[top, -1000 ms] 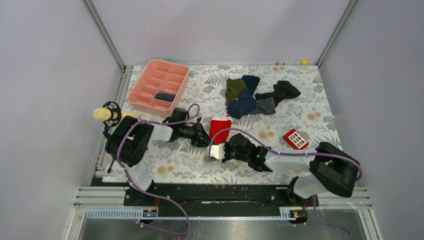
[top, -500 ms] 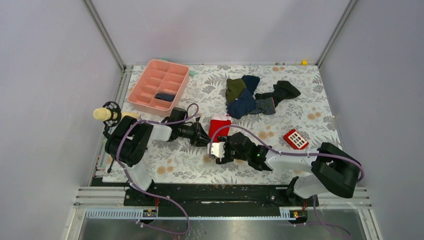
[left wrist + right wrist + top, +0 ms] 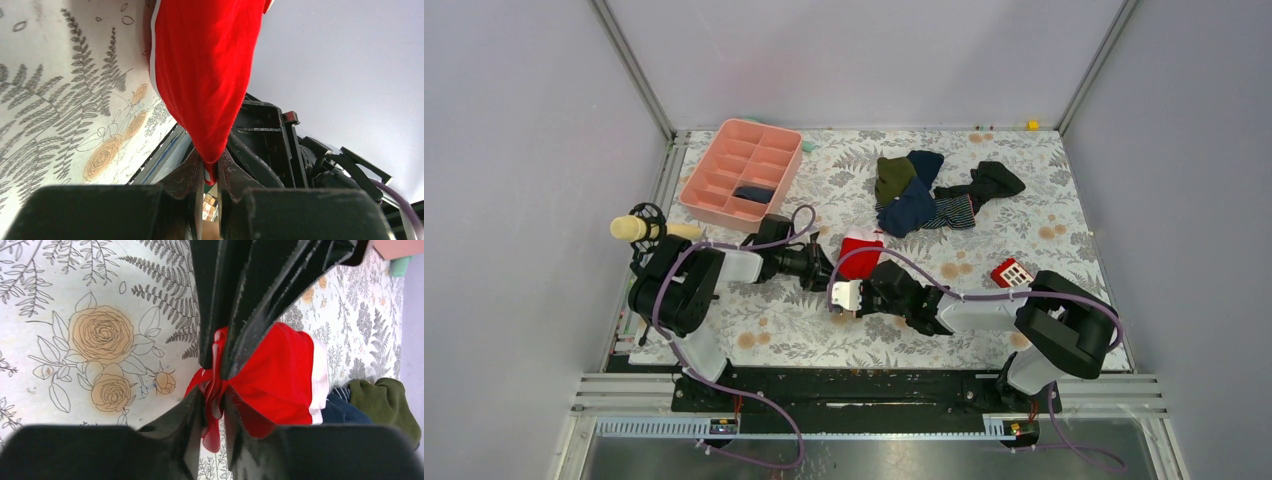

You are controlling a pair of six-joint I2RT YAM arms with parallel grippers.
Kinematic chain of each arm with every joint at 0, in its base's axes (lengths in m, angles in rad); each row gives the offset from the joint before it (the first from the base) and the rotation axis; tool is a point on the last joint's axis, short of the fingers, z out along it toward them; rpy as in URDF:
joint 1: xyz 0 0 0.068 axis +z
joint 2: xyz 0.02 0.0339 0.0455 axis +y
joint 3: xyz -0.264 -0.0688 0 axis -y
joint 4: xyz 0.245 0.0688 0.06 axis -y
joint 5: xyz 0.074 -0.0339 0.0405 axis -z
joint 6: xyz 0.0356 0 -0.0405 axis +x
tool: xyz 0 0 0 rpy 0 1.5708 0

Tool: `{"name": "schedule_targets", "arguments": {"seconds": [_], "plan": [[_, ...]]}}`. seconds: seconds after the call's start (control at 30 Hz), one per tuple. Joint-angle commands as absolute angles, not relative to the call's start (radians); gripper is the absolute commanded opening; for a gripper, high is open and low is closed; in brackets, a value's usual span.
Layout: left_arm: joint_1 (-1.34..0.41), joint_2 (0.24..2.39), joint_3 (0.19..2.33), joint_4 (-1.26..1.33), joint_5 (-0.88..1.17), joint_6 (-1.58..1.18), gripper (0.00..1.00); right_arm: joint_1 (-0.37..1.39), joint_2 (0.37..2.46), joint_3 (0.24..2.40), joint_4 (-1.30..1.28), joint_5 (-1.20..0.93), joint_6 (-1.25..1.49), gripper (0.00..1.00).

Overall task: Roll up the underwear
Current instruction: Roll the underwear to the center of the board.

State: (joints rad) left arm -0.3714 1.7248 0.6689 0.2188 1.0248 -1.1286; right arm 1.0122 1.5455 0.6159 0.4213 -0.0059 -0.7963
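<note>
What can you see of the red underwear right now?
The underwear is bright red, soft-looking cloth with white edge trim, bunched narrow rather than spread flat. It lies mid-table on the floral cover, near the dark garment pile. Its near end is pinched by the left arm: the left gripper has its fingers closed on a tapered red corner, and the right gripper is closing on a gathered fold right beside it. No logo shows.

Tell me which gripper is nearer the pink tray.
Left. The left gripper is just below-right of the tray in the top view, shut on the underwear; the right gripper is closing on it, farther toward the near edge.
</note>
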Motion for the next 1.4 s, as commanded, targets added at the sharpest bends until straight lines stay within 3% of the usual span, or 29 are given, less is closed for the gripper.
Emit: {"name": "schedule_targets", "arguments": {"seconds": [0.0, 0.1, 0.13, 0.17, 0.23, 0.43, 0.7, 0.9, 1.03, 1.37], "plan": [[-0.346, 1.683, 0.66, 0.251, 1.033, -1.114, 0.0, 1.008, 1.527, 0.629, 0.412, 0.05, -0.813, 0.2], [-0.341, 1.687, 0.671, 0.218, 1.001, -1.071, 0.0, 1.009, 1.504, 0.644, 0.345, 0.028, -0.803, 0.0], [-0.338, 1.678, 0.688, 0.179, 0.964, -1.012, 0.0, 1.008, 1.495, 0.654, 0.307, 0.008, -0.805, 0.0], [-0.336, 1.656, 0.705, 0.126, 0.929, -0.947, 0.16, 1.008, 1.486, 0.665, 0.263, -0.02, -0.809, 0.0], [-0.33, 1.599, 0.697, 0.122, 0.87, -0.839, 0.33, 1.008, 1.468, 0.688, 0.169, -0.077, -0.822, 0.0], [-0.335, 1.237, 0.457, 0.267, 0.586, -0.623, 0.54, 0.988, 1.452, 0.793, -0.155, -0.259, -0.812, 0.0], [-0.495, 0.937, 0.337, 0.191, 0.472, -0.329, 0.61, 0.905, 1.476, 0.895, -0.401, -0.486, -0.754, 0.0], [-0.748, 0.76, 0.214, 0.268, 0.519, 0.129, 0.61, 0.852, 1.569, 1.002, -0.592, -0.638, -0.78, 0.0], [-0.872, 0.788, 0.136, 0.419, 0.519, 0.372, 0.62, 0.833, 1.677, 1.128, -0.765, -0.718, -0.821, 0.0], [-0.958, 0.967, 0.115, 0.611, 0.453, 0.447, 0.62, 0.828, 1.939, 1.349, -1.032, -0.845, -0.855, 0.0]]}}
